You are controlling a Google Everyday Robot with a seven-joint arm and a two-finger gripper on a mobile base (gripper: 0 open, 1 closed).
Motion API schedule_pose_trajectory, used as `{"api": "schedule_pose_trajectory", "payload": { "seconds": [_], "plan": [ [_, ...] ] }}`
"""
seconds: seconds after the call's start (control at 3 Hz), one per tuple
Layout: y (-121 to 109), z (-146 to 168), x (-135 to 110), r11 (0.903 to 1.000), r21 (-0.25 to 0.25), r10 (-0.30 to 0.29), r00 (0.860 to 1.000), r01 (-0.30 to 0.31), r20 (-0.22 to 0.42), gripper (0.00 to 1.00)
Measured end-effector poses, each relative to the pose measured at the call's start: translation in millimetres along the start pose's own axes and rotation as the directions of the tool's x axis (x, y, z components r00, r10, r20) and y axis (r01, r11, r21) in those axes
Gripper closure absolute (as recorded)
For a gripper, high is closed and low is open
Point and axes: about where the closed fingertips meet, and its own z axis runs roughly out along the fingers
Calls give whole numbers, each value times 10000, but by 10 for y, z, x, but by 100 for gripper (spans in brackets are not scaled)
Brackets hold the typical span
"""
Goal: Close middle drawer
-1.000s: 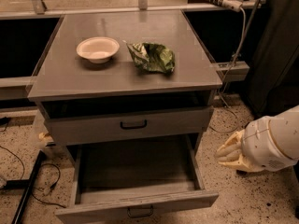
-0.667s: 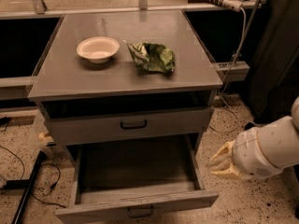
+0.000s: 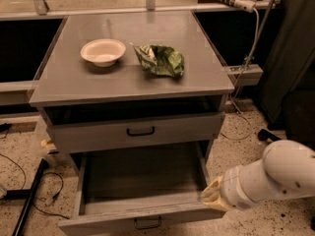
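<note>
gripper (image 3: 211, 199) at right of middle drawer (image 3: 98, 224)

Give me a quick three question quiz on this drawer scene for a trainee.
1. True or false: the middle drawer is pulled far out.
2. What lies beside the white bowl on the cabinet top? A) green crumpled bag B) soda can C) sponge
3. Fill in: seen from the camera, the gripper is at that drawer's front ____ corner.
Key: 1 true; 2 A; 3 right.
</note>
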Motion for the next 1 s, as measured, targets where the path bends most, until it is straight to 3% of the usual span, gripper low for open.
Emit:
{"api": "schedule_pose_trajectory", "payload": {
  "seconds": [0.33,0.67,1.0],
  "plan": [
    [-52,595,230,9996,243,-112,9998,115,-144,100],
    [-188,887,345,9966,591,-561,9983,569,-138,100],
    [-220,913,352,9958,713,-566,9983,572,-112,100]
  ]
}}
